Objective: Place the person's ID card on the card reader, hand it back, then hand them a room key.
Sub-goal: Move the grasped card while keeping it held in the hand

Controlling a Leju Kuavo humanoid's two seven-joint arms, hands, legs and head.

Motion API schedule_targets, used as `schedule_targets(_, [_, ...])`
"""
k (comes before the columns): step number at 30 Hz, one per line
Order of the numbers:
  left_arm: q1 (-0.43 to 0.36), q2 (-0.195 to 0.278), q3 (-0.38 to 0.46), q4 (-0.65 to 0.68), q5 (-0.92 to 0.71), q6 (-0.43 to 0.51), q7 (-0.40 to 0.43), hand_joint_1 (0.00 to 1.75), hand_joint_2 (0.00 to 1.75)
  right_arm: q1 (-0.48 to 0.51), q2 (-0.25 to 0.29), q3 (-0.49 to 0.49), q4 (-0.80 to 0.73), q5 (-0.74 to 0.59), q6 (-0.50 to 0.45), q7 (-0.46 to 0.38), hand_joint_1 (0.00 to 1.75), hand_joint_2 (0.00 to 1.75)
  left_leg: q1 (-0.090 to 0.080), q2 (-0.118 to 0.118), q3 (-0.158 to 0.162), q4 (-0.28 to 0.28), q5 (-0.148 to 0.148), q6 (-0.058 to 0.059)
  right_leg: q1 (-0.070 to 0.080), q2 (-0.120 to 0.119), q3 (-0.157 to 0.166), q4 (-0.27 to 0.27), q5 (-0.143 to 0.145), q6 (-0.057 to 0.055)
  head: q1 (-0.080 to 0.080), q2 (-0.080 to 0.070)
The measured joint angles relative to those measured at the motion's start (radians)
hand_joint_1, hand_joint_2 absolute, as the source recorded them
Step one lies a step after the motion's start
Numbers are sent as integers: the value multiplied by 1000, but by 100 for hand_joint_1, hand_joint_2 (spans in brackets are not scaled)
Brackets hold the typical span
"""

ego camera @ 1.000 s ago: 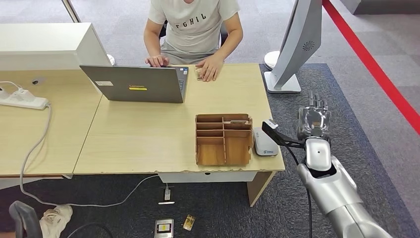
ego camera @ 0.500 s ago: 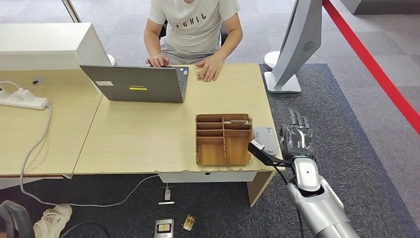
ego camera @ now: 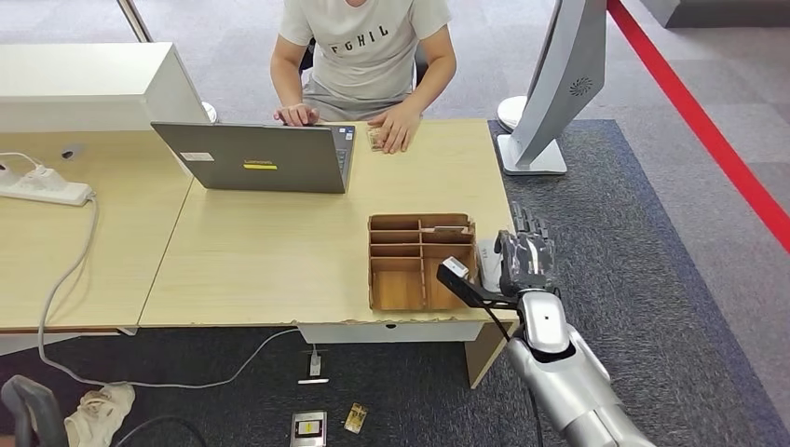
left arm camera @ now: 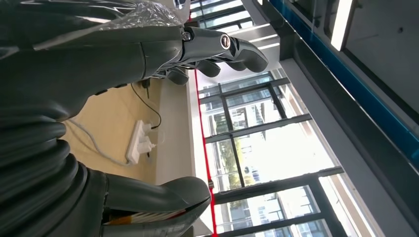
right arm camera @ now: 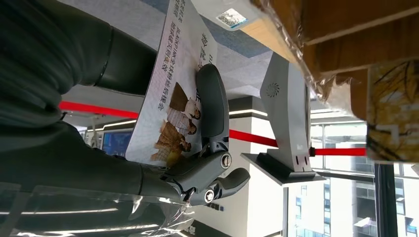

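Observation:
My right hand (ego camera: 524, 258) hovers over the desk's right front corner, fingers straight and spread, thumb pointing at the wooden organiser (ego camera: 419, 262). It holds a printed card and covers most of the white card reader (ego camera: 485, 255). In the right wrist view this hand (right arm camera: 123, 163) holds the card, with the organiser (right arm camera: 356, 29) close by. A card (ego camera: 447, 228) lies in the organiser's far right compartment. Across the desk, the person's hand (ego camera: 396, 126) rests beside a small brownish card (ego camera: 374, 140). My left hand (left arm camera: 148, 59) is off the desk, fingers apart and empty.
A grey laptop (ego camera: 256, 158) stands open in front of the person. A white power strip (ego camera: 42, 186) lies on the left desk (ego camera: 56, 270). A tall grey display stand (ego camera: 550, 88) is on the carpet beyond the desk's right end. Small items lie on the floor (ego camera: 307, 426).
My right hand has moved left and nearer, from above the carpet beside the desk to over the card reader. The person and the desk items have not moved.

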State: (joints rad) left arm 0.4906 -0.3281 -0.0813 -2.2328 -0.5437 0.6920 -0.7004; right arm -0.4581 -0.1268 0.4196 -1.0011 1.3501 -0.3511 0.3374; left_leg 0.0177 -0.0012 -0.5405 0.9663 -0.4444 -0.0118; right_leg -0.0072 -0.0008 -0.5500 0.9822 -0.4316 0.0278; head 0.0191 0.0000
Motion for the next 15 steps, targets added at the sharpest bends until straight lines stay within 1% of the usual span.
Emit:
schedule_targets(4, [4, -7, 0, 0, -29, 0, 0, 0, 175, -19, 16, 7, 67, 28, -8, 58, 175, 175, 0, 0, 0, 0, 0, 0, 0, 0, 0, 0, 0, 0, 0, 0])
schedule_targets(8, [12, -13, 1, 0, -50, 0, 0, 0, 175, -47, 15, 8, 130, 30, -3, 122, 175, 175, 0, 0, 0, 0, 0, 0, 0, 0, 0, 0, 0, 0, 0, 0])
schedule_targets(15, [16, -19, 4, 0, -55, 0, 0, 0, 175, -61, -6, 8, 201, 25, 22, 144, 175, 175, -1, 0, 0, 0, 0, 0, 0, 0, 0, 0, 0, 0, 0, 0])
